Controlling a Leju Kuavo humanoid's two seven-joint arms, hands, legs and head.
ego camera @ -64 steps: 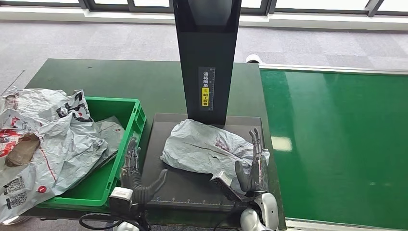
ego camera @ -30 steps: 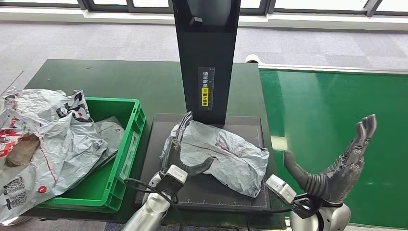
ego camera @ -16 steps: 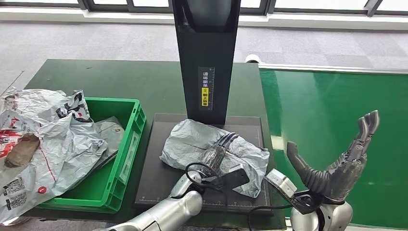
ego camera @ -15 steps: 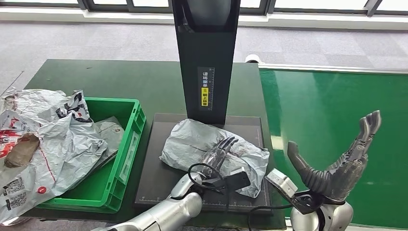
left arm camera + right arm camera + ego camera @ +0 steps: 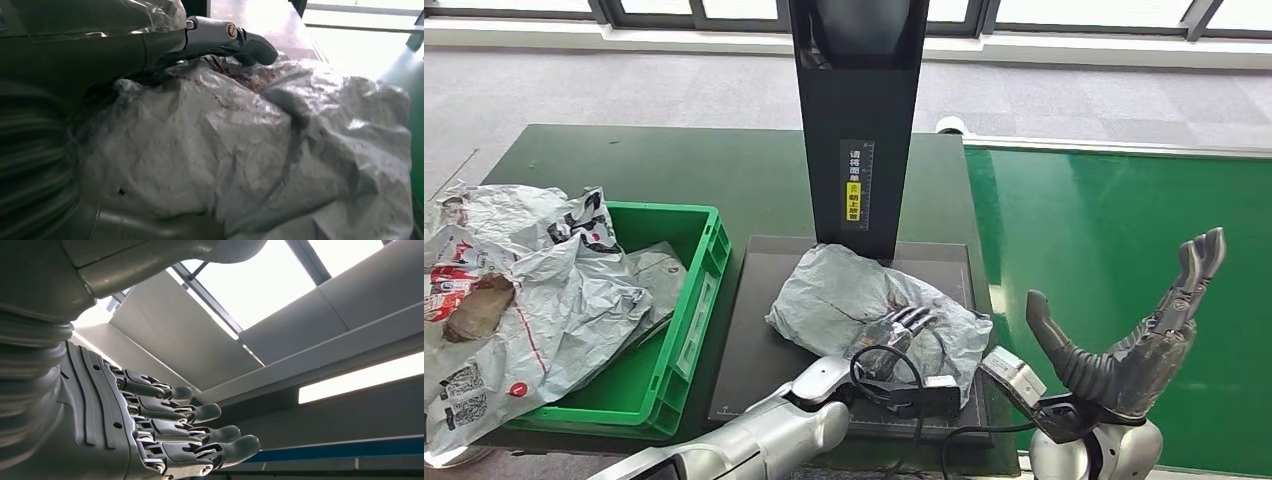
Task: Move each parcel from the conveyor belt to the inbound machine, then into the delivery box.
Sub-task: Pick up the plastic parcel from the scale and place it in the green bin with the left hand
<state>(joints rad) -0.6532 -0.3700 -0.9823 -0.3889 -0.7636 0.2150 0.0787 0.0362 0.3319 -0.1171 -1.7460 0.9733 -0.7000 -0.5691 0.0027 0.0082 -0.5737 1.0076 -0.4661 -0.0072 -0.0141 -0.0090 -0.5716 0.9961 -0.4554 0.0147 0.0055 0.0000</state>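
A crumpled grey parcel [image 5: 854,295] lies on the black platform of the inbound machine [image 5: 759,340], in front of its tall black column [image 5: 856,120]. My left hand [image 5: 902,328] lies over the parcel's near right part with fingers curled onto it. In the left wrist view the parcel [image 5: 280,150] sits between the fingers [image 5: 230,36] and the thumb, so the hand grips it. My right hand [image 5: 1139,335] is raised, open and holding nothing, over the near edge of the green conveyor belt [image 5: 1124,220]. In the right wrist view, that hand [image 5: 165,435] has its fingers spread.
A green delivery box [image 5: 686,300] stands left of the machine, with several grey parcels [image 5: 524,290] heaped in it and spilling over its left side. The dark green table [image 5: 674,165] stretches behind, with grey carpet beyond.
My left hand has reached across onto the parcel, slid toward its near right part, and curled its fingers. My right hand has swung off the parcel and stays raised and open.
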